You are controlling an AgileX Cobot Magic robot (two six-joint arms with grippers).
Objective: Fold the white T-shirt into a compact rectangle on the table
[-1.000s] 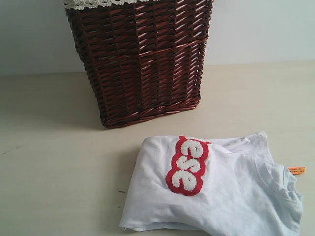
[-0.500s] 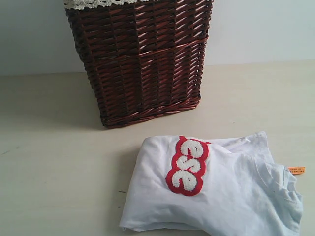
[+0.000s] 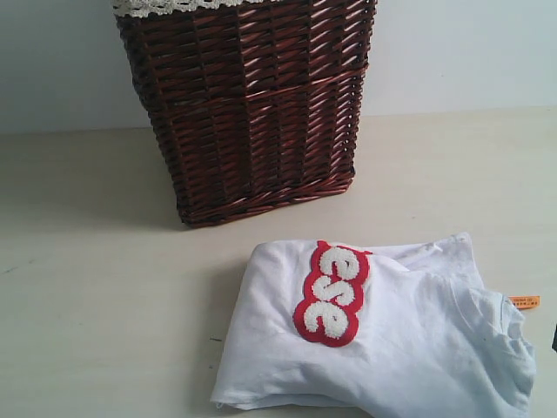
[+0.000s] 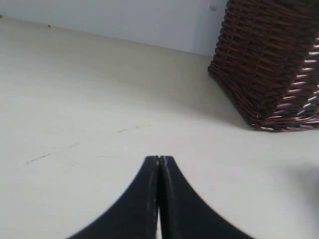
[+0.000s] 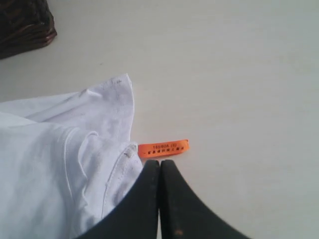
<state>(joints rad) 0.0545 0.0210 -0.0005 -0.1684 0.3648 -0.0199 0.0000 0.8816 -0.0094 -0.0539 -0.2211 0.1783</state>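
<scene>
Clenched, empty: left claw (image 4: 159, 158), right claw (image 5: 159, 162). White T-shirt (image 5: 55, 149) beside right claw looks limp, light; likely best pinched at the collar edge by the orange tag (image 5: 163, 148)

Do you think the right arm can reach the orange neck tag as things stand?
Probably yes: the right pincer is right by the orange neck tag, which lies uncovered on the table. Its jaws are shut and would need opening first.

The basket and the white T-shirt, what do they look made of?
The basket looks woven wicker, maybe rattan or willow, glossy dark red-brown: interlaced strands show. The white T-shirt looks soft matte knit, probably cotton: it creases and drapes limply.
</scene>
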